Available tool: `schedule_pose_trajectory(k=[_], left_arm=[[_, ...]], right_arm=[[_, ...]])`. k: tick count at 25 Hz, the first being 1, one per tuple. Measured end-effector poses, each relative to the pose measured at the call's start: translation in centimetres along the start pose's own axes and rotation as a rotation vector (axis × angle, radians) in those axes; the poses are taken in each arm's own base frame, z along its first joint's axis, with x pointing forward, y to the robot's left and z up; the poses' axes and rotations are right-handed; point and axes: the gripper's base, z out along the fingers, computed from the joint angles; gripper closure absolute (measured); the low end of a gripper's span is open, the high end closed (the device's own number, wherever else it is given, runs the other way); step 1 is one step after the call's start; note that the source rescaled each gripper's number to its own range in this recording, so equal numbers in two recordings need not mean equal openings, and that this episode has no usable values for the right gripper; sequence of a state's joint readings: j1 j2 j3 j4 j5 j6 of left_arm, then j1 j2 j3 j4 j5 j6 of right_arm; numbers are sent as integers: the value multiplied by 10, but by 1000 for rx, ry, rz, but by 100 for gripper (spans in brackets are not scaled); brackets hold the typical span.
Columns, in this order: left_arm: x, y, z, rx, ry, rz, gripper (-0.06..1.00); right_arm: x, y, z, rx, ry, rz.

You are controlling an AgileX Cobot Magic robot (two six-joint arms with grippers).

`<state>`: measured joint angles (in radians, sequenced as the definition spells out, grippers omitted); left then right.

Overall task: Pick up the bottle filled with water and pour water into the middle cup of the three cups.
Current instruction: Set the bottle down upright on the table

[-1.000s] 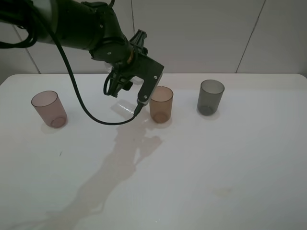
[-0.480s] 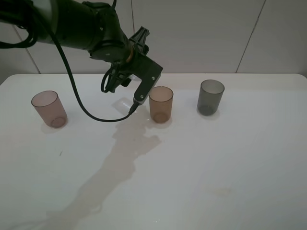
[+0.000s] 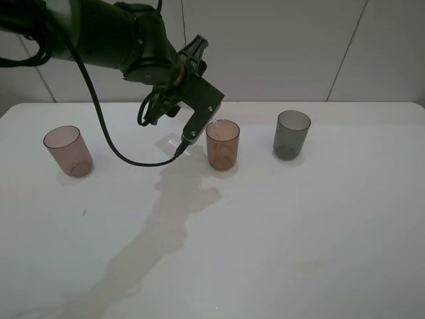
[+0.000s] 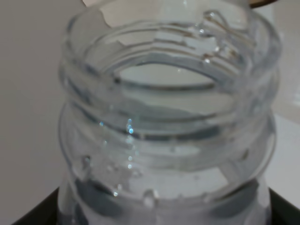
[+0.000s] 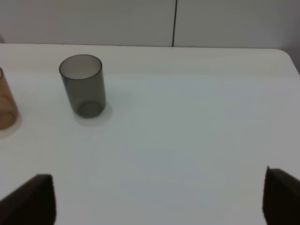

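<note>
Under a pale tiled wall [image 3: 279, 46], over my white table [image 3: 319, 219], I see the left gripper [image 4: 164, 214] clamped on the bottle [image 4: 164, 140], which is tilted in the air just beside the middle cup [image 3: 222, 144], while the right gripper [image 5: 154, 199] has its jaws wide apart, facing the grey cup [image 5: 82, 91].

The grey cup [image 5: 82, 90] stood upright on the white tabletop [image 5: 187, 131]; the amber cup [image 5: 5, 105] stood near it, apart.

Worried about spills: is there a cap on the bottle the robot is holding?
No, the bottle shows a bare, open threaded neck with nothing covering it.
</note>
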<state>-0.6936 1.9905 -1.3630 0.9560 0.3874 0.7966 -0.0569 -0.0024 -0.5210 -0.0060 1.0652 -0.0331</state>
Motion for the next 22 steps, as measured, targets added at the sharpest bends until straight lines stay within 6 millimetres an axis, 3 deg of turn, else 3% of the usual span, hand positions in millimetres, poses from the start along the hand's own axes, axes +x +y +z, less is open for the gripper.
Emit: schedule_pose_trajectory(k=[22], left_arm=[[-3, 4, 0, -43, -35, 63, 94]], right_arm=[[0, 0, 0, -5, 0, 3]])
